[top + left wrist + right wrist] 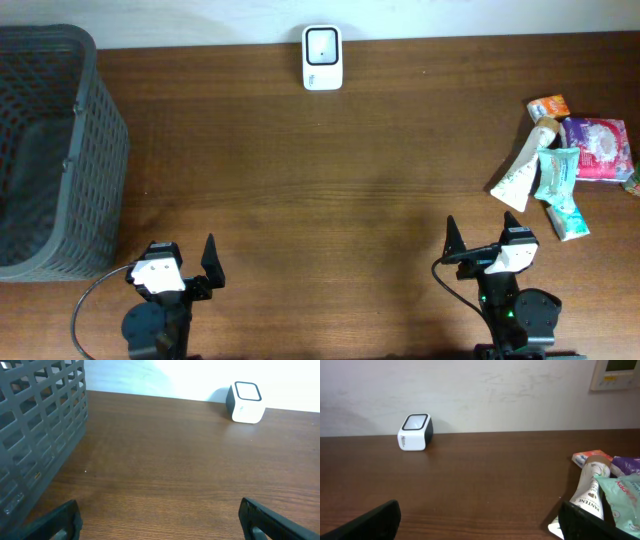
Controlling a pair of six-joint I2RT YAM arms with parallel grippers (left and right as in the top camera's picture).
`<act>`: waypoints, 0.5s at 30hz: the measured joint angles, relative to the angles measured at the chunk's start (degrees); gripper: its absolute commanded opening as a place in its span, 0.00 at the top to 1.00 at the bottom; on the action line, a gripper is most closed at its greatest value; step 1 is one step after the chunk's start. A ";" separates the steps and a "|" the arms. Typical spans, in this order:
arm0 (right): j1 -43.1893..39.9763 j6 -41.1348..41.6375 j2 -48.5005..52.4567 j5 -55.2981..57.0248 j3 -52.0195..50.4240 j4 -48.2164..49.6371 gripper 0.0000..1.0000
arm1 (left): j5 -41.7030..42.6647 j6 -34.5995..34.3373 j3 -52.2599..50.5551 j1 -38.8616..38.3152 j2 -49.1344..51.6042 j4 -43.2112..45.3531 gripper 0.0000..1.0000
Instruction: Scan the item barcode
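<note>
The items for scanning lie in a loose heap at the right edge of the tabletop (330, 190): a white tube (520, 172), a teal packet (556, 178) just beside it, a purple packet (598, 148) behind those, and a small orange packet (548, 106) at the far end of the heap. Which of them touch I cannot fully tell from above. The scanner (322, 57), a white block with a dark window on top, stands at the middle of the far edge, well apart from the heap.

My right wrist camera sees the heap low on its right side and shows print on the tube that the overhead view cannot resolve; it also catches a wall panel (619, 372) above the table. My left wrist camera sees none of the items, only the scanner and the lattice wall of the grey basket (35, 425), which the overhead view places at the left edge.

Both my arms sit low at the near edge, pointing toward the far edge. My left gripper (182, 255) is spread wide and holds nothing, its dark fingers (60, 522) at the frame's lower corners. My right gripper (485, 245) is likewise spread and empty, near the heap but clear of it.
</note>
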 measured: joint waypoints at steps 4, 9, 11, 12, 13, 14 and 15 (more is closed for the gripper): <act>0.00 0.00 0.00 0.00 0.00 0.00 0.01 | 0.00 0.00 0.00 0.00 0.00 0.00 0.01; 0.00 -0.04 0.00 0.00 0.00 0.00 0.01 | 0.00 0.00 0.00 0.00 0.00 0.00 0.01; 0.00 -0.02 0.00 0.00 0.00 0.00 0.01 | 0.07 0.00 0.00 -0.02 0.00 -0.02 0.01; 0.00 0.00 0.00 0.00 0.00 0.00 0.01 | 0.20 0.00 0.00 -0.20 0.00 0.00 0.01; 0.00 -0.04 0.00 0.00 0.00 0.00 0.01 | 0.26 0.02 0.00 -0.48 0.00 0.00 0.01; 0.00 -0.04 0.00 0.00 0.00 0.00 0.01 | 0.31 0.15 0.00 -1.18 0.00 0.02 0.01; 0.00 -0.04 0.00 0.00 0.00 0.00 0.01 | 0.44 0.55 0.00 -2.14 0.00 0.07 0.01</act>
